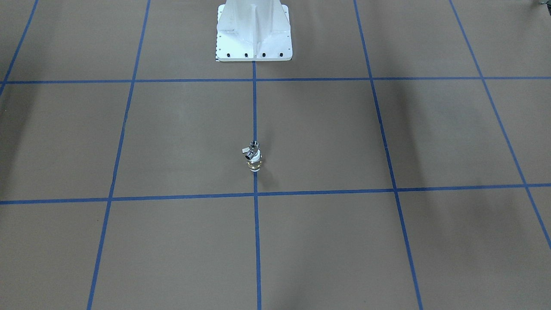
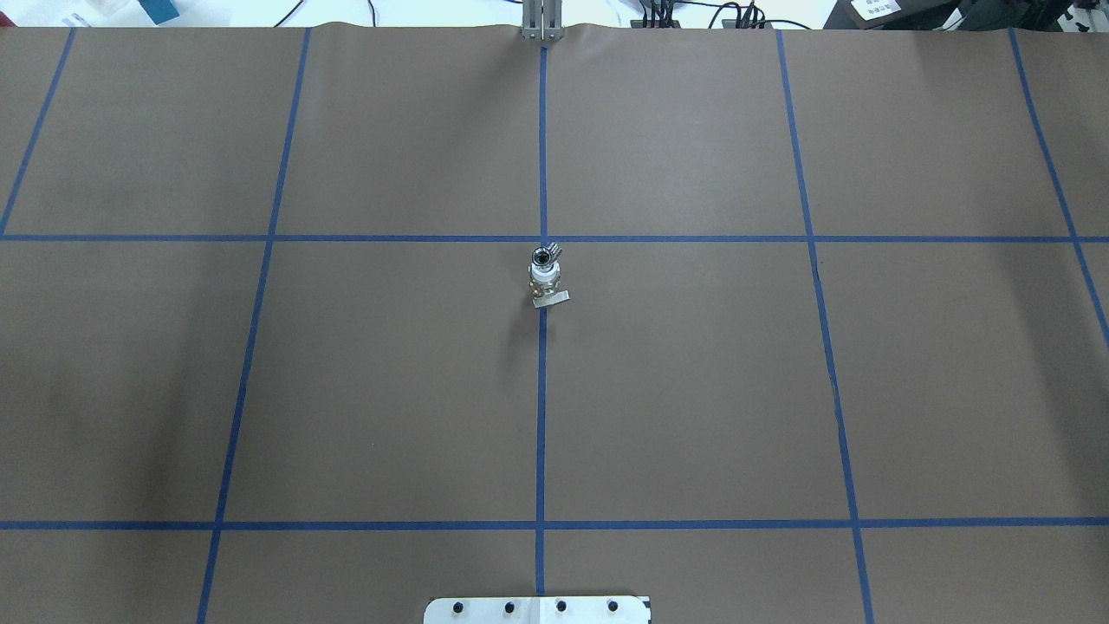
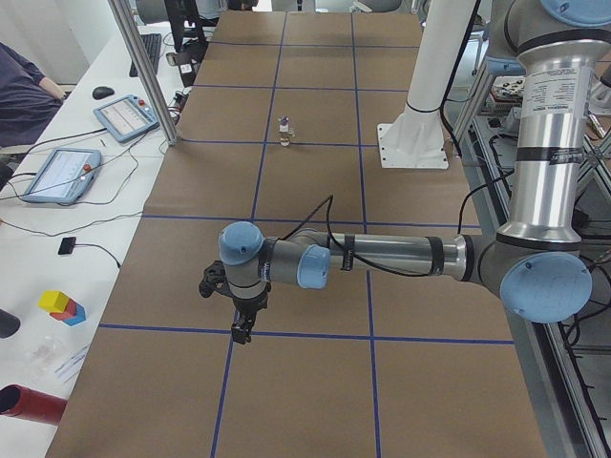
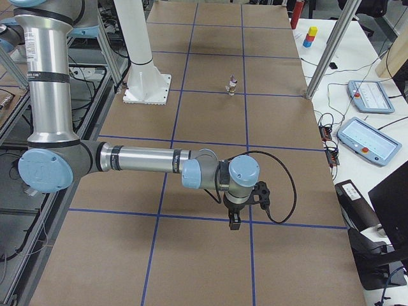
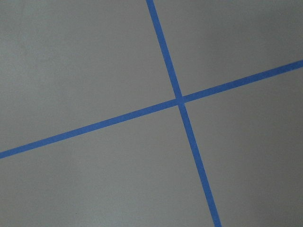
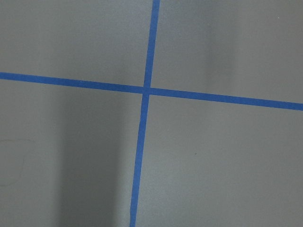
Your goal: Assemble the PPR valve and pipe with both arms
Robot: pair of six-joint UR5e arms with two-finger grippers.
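The PPR valve (image 1: 254, 160) stands upright on the middle blue line of the table, brass middle and white ends, its white lever (image 2: 551, 299) sticking out sideways. The silver pipe (image 1: 254, 144) sits on top of it, dark opening up (image 2: 542, 255). The stack shows small in both side views (image 3: 284, 131) (image 4: 232, 85). My left gripper (image 3: 243, 330) hangs over the table's left end, far from the stack. My right gripper (image 4: 234, 220) hangs over the right end. Both show only in side views, so I cannot tell whether they are open or shut. Both wrist views show only brown paper and blue tape.
The white robot pedestal (image 1: 254, 34) stands at the table's robot side. Metal posts (image 3: 143, 72) (image 4: 328, 51) stand at the far edge. On the side benches are tablets (image 3: 59, 174) (image 4: 370, 140), coloured blocks (image 3: 61, 305) and a red cylinder (image 3: 29, 405).
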